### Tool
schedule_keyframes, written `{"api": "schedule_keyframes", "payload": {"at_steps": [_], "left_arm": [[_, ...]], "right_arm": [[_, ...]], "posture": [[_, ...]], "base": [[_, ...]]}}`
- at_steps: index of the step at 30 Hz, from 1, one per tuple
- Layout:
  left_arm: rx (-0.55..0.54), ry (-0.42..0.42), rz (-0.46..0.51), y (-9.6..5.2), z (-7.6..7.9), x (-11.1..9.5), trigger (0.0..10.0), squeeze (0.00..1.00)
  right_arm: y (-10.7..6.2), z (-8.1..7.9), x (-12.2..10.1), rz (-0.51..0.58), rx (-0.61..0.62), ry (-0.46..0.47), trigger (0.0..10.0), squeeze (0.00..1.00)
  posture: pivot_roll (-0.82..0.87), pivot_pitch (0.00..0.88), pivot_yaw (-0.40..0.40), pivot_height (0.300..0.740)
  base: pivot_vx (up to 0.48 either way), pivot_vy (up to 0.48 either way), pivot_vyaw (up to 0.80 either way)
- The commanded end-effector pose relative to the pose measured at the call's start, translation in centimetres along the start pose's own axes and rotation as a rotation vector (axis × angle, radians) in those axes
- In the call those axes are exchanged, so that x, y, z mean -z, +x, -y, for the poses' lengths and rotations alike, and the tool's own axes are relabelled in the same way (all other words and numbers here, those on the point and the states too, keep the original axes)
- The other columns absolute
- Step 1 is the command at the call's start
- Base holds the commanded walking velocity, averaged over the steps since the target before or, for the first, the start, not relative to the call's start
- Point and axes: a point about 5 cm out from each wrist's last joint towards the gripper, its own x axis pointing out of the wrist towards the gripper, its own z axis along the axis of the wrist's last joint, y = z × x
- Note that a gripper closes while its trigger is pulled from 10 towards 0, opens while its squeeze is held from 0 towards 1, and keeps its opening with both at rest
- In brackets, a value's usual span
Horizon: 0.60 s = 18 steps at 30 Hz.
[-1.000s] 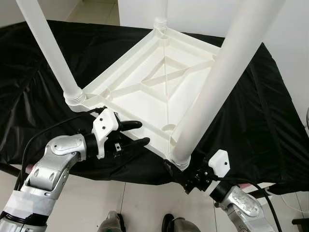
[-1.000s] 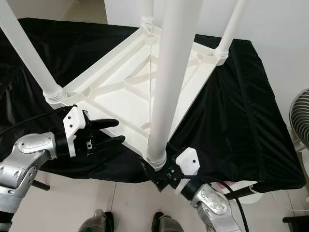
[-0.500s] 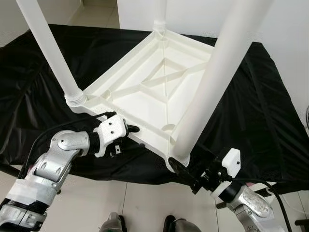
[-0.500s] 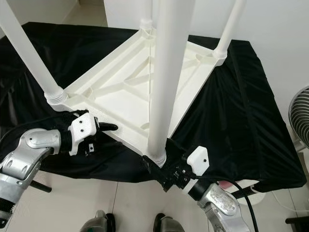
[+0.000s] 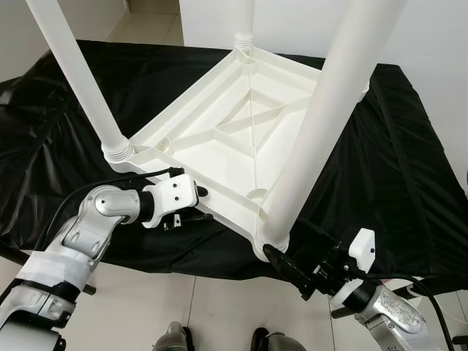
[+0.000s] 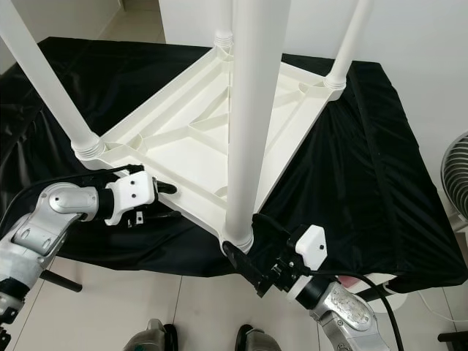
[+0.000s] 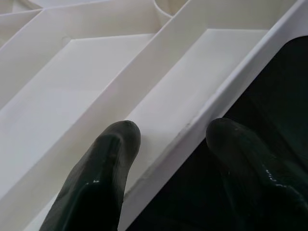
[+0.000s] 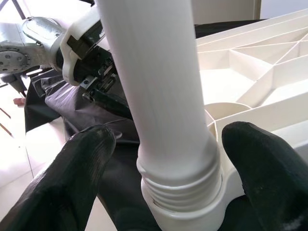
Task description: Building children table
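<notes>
Lying upside down on the black cloth (image 5: 380,168), white children's table (image 5: 241,139), underside ribs up, legs rising toward the camera.

Far left: standing in its corner socket, left leg (image 5: 80,84).

Next right: now straddling the table's near rim, left gripper (image 5: 196,205), having dropped since a second ago, when hovering higher at the edge. Sitting spread, one finger (image 7: 103,168) inside on the white tray surface, the other over the dark cloth outside, the rim wall between them.

Centre: near leg (image 5: 322,117), screwed into the near corner's threaded collar.

Right: having risen and shifted slightly at that corner, right gripper (image 5: 289,267), reaching up from below the table edge. Flanking the leg base and collar, fingertips (image 8: 82,168) spread wide, not visibly pressing on it.
</notes>
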Motion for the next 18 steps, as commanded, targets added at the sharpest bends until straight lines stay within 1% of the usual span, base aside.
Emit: {"api": "schedule_keyframes", "payload": {"at_steps": [1, 2, 5, 7, 9, 10, 11, 12, 13, 18], "left_arm": [[0.0, 0.022, -0.032, 0.5, 0.1, 0.4, 10.0, 0.0], [0.014, 0.029, -0.048, 0.7, 0.1, 0.6, 10.0, 0.0], [0.014, 0.029, -0.048, 0.7, 0.1, 0.6, 10.0, 0.0], [0.06, 0.044, -0.087, 1.0, 0.1, 1.3, 9.9, 0.0], [0.077, 0.046, -0.097, 1.0, 0.1, 1.5, 9.9, 0.0], [0.101, 0.046, -0.105, 1.1, 0.2, 1.7, 3.2, 0.0], [0.101, 0.046, -0.105, 1.1, 0.2, 1.7, 3.2, 0.0], [0.116, 0.049, -0.111, 1.1, 0.2, 1.9, 0.7, 0.0], [0.124, 0.048, -0.115, 1.1, 0.2, 2.0, 0.0, 0.0], [0.15, 0.051, -0.116, 1.2, 0.2, 2.2, 0.0, 0.0]], "right_arm": [[-0.4, 0.1, -0.3, 0.001, 0.007, 0.002, 10.0, 0.0], [-0.6, 0.1, -0.4, 0.005, 0.012, 0.004, 10.0, 0.0], [-0.6, 0.1, -0.4, 0.005, 0.012, 0.004, 10.0, 0.0], [-1.0, 0.1, -0.6, 0.005, 0.024, 0.005, 10.0, 0.0], [-1.2, 0.0, -0.6, 0.003, 0.027, 0.005, 10.0, 0.0], [-1.4, 0.0, -0.6, 0.001, 0.034, -0.004, 10.0, 0.0], [-1.4, 0.0, -0.6, 0.001, 0.034, -0.004, 10.0, 0.0], [-1.4, 0.0, -0.7, 0.0, 0.04, -0.01, 10.0, 0.0], [-1.5, -0.1, -0.7, 0.003, 0.045, -0.021, 10.0, 0.0], [-1.6, -0.2, -0.9, 0.011, 0.075, -0.027, 10.0, 0.0]], "posture": [[0.02, 0.171, 0.049, 0.74], [0.02, 0.171, 0.055, 0.74], [0.02, 0.171, 0.055, 0.74], [0.01, 0.173, 0.068, 0.74], [0.01, 0.173, 0.068, 0.74], [-0.01, 0.18, 0.083, 0.74], [-0.01, 0.18, 0.083, 0.74], [-0.01, 0.18, 0.083, 0.74], [-0.01, 0.182, 0.089, 0.74], [-0.02, 0.186, 0.099, 0.74]], "base": [[0.0, 0.0, 0.0], [0.0, 0.0, 0.0], [0.0, 0.0, 0.0], [0.0, 0.0, 0.0], [0.0, 0.0, 0.0], [0.0, 0.0, 0.0], [0.0, 0.0, 0.0], [0.0, 0.0, 0.0], [0.0, 0.0, 0.0], [0.0, 0.0, 0.0]]}}
